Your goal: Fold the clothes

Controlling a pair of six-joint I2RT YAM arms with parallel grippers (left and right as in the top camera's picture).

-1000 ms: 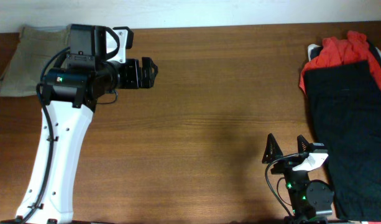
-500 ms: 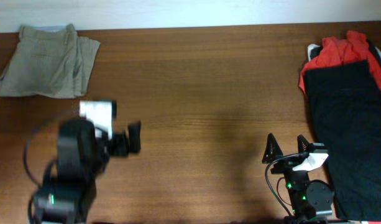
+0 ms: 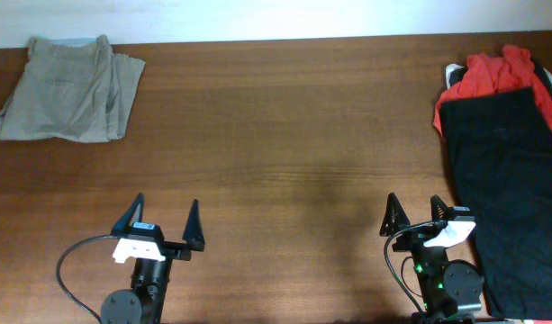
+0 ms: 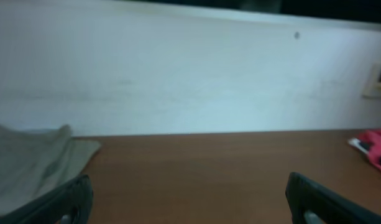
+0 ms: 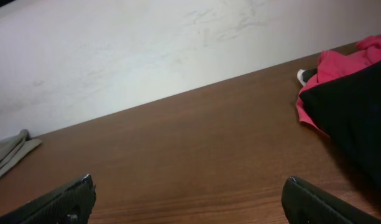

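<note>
Above the near table (image 3: 294, 135) edge: two grippers; on the table, three garments
Left gripper (image 3: 165, 211) and right gripper (image 3: 413, 209) spread wide, empty; khaki shorts (image 3: 68, 88) far left; black garment (image 3: 505, 180) apparently overlapping red-orange garment (image 3: 496, 74), far right

Overhead faces down; low wrist views probably share the shorts (image 4: 28, 165).

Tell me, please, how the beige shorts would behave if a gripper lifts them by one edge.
The beige shorts would probably hang limp and come unfolded, since they are soft, wrinkled cloth lying in layers. They look thin and flat, so likely light. Pushed, they would probably bunch up rather than slide whole across the wooden table.
</note>
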